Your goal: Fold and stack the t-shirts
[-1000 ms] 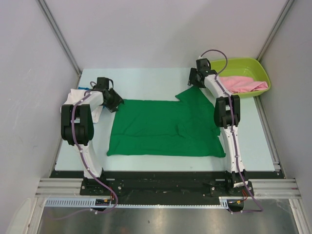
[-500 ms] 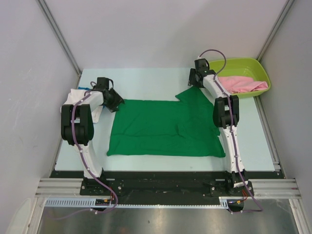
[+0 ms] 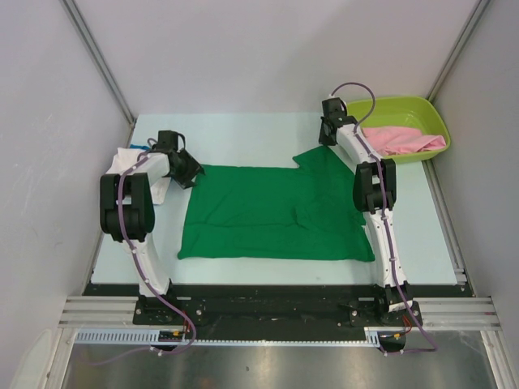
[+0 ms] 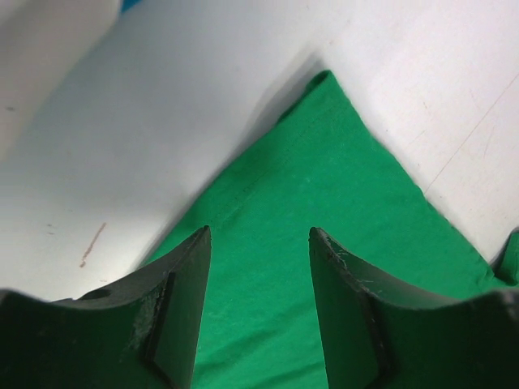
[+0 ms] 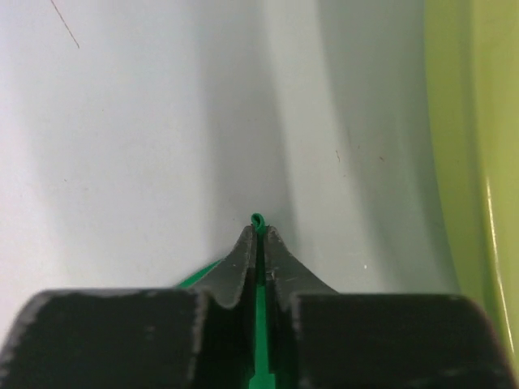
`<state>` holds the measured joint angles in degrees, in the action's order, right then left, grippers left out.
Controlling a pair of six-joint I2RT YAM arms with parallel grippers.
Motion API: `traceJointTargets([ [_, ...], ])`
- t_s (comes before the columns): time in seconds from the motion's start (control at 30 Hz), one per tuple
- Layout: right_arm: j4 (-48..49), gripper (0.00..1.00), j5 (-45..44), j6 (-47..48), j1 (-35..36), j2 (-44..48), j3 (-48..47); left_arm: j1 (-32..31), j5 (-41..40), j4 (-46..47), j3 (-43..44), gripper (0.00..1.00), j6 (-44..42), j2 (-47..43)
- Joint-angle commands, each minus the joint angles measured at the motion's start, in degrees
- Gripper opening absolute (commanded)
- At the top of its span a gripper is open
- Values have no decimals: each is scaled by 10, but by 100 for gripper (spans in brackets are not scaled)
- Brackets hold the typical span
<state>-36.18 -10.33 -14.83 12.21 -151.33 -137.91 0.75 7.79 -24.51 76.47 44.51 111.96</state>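
Green t-shirt (image 3: 276, 212) has one corner clamped in right jaws; left jaws gape over another.

readable text: none in any view;
green t-shirt (image 3: 276, 215): plain cloth; no print or tag legible;
lime-green tub (image 3: 397, 109): no lettering or brand legible;
counter (image 3: 243, 138): no label, number or sign legible
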Motion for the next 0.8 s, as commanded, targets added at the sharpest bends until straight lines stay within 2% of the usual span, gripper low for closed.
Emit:
traceJointTargets([
  [0.0, -57, 0, 2, -7, 12, -34, -1, 12, 8, 9, -1, 57, -12, -27],
  [0.33, -35, 0, 6, -6, 20, 9, 43, 13, 2, 16, 64, 61, -27, -12],
  [0.53, -27, 0, 11, -2, 26, 43, 68, 11, -15, -19, 153, 59, -51, 47],
  [0.67, -18, 0, 21, -5, 28, 60, 84, -2, -53, -82, 222, 57, -86, 85],
  [0.77, -18, 0, 24, -5, 29, 64, 85, -20, -73, -95, 237, 56, -104, 101],
])
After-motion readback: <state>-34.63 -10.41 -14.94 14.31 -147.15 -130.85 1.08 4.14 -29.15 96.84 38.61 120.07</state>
